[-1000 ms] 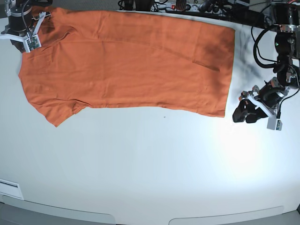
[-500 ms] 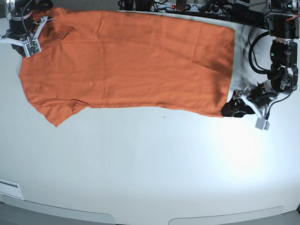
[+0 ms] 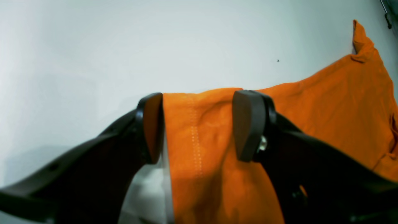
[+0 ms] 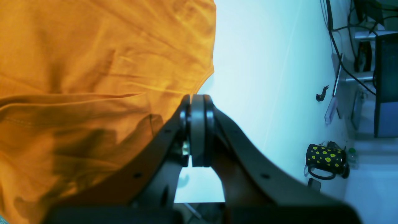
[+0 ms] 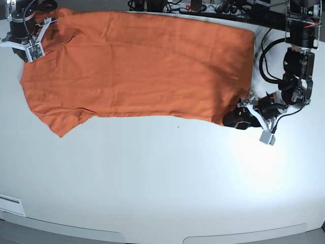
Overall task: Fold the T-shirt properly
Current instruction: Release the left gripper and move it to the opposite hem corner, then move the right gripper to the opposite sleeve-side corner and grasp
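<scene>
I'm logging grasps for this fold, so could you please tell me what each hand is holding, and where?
The right hand is shut at the shirt's edge; whether it pinches cloth cannot be told. The left hand is open around the hem corner, holding nothing.

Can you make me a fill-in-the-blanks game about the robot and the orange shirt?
1. The T-shirt lying on the table is the color ____.
2. The left gripper has its jaws ____ around the shirt's hem.
3. The right gripper has its jaws ____.
4. In the right wrist view, the black mug has ____ spots.

Missing words: orange; open; shut; yellow
</scene>
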You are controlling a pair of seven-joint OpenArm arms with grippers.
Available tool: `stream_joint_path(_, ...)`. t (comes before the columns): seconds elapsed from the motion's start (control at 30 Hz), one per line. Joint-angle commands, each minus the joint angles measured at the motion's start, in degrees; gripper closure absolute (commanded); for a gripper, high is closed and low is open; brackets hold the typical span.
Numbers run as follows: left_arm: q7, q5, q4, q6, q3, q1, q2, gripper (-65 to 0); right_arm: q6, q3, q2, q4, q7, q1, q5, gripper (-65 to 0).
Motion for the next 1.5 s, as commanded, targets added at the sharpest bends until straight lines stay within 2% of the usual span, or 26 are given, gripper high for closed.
stream_joint_path(0.0,2.4,-0.2,0.4,-0.5,0.0,-0.5,-1.0,-31.0,-0.6,0.3,0.6,0.9,0.8,-0.5,-0.7,0.0)
stream_joint_path(0.07,3.4,-0.5,0.4,-0.9,0.0,-0.7,-1.1,-20.6,-0.6,0.3,0.6,0.9,0.8,-0.5,-0.7,0.0)
stream_joint_path(0.13,3.4,-0.4,0.4,-0.9,-0.3,-0.6,-1.2,-5.0,-0.6,0.3,0.6,0.9,0.8,-0.5,-0.7,0.0)
stream_joint_path(0.17,3.3,-0.2,0.4,-0.9,-0.6,-0.6,-1.2,0.0,-0.6,0.3,0.6,0.9,0.8,-0.5,-0.7,0.0)
stream_joint_path(0.43,2.7,-0.3,0.4,-1.0,-3.5,-0.8,-1.2,0.0,-0.6,0.3,0.6,0.9,0.9,-0.4,-0.7,0.0)
stream_joint_path(0.5,2.6,-1.2,0.5,-2.6,-4.8,-1.0,-1.2,0.0,-0.6,0.3,0.6,0.9,0.9,-0.5,-0.6,0.0)
stream_joint_path(0.63,2.7,-5.4,0.5,-8.4,-8.0,-0.9,-1.2,0.0,-0.6,0.3,0.6,0.9,1.9,-0.4,-0.6,0.0)
stream_joint_path(0.7,2.7,-5.9,0.5,-9.0,-8.8,-0.9,-1.3,0.0,-0.6,0.3,0.6,0.9,3.8,-0.3,-0.6,0.0)
stream_joint_path(0.87,2.7,-5.9,0.5,-8.8,-8.8,-0.8,-0.9,0.0,4.0,0.3,0.6,0.5,4.8,6.8,6.1,0.0)
stream_joint_path(0.9,2.8,-5.9,0.5,-8.8,-8.8,-0.7,-0.9,0.0,4.0,0.3,0.6,0.3,5.1,9.0,7.3,-3.7)
stream_joint_path(1.03,4.0,-5.9,0.5,-8.8,-8.8,-0.3,-0.9,0.0,3.0,0.3,0.6,-4.2,7.0,18.4,11.3,-27.1)
stream_joint_path(1.07,4.7,-5.8,0.5,-8.8,-8.8,-0.3,-0.9,0.0,3.4,0.3,0.6,-6.4,6.9,21.1,13.2,-30.5)
stream_joint_path(1.23,6.1,-5.9,0.5,-8.8,-8.8,0.3,-0.9,0.0,11.4,0.3,0.6,-21.7,5.9,34.2,24.3,-31.7)
stream_joint_path(1.37,6.1,-5.8,0.5,-8.8,-8.8,1.0,-0.9,0.0,18.8,0.3,0.6,-34.1,1.2,45.5,35.1,-31.7)
stream_joint_path(1.47,6.1,-5.8,0.5,-8.8,-8.8,1.3,-0.9,0.0,22.8,0.3,0.6,-43.4,-1.9,53.5,42.4,-31.7)
